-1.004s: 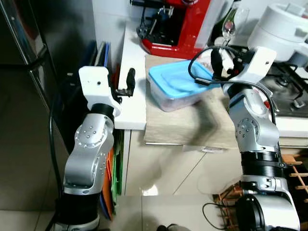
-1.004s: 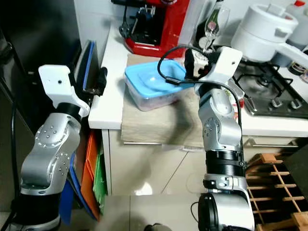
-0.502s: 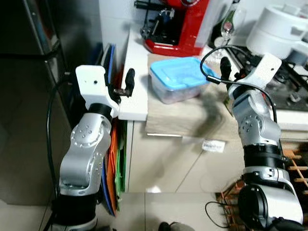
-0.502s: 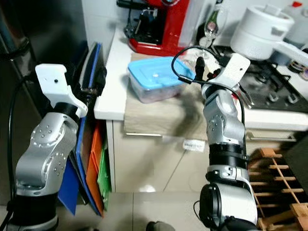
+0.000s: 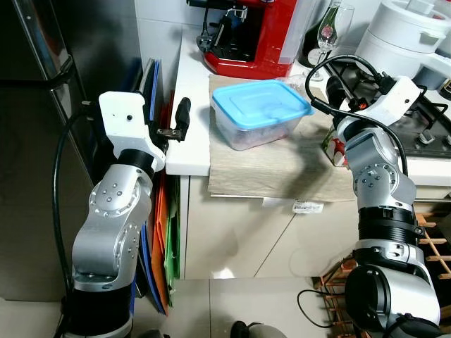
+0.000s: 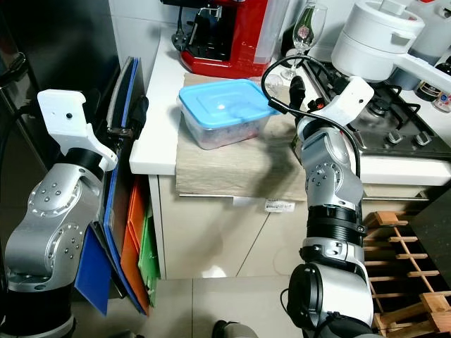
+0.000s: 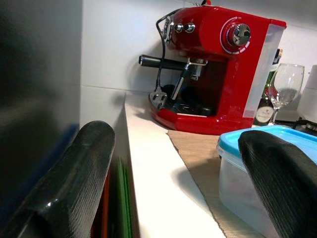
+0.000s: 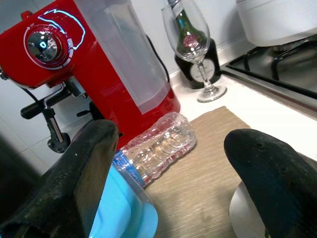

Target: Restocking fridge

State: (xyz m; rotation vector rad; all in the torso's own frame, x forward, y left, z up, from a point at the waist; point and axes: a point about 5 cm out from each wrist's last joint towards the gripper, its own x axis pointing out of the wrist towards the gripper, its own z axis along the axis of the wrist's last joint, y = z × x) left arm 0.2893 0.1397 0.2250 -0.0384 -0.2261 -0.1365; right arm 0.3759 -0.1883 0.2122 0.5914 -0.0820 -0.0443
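1. The right pincer (image 6: 296, 83) hangs with its fingers spread and nothing between them, just above the desk (image 5: 194, 113) beside the blue-lidded container (image 5: 258, 113).
2. The left pincer (image 5: 182, 116) is also parted and empty, at the desk's left edge, apart from the container.
3. The container sits on a woven mat (image 5: 282, 165) in front of the red coffee machine (image 5: 261, 35). It holds food, so I judge it fairly heavy; its clear plastic walls look smooth and slippery.
4. Best held under the lid's rim from two opposite sides and kept level.
5. A clear water bottle (image 8: 158, 146) lies on the mat behind it: light, crushable, apt to roll.
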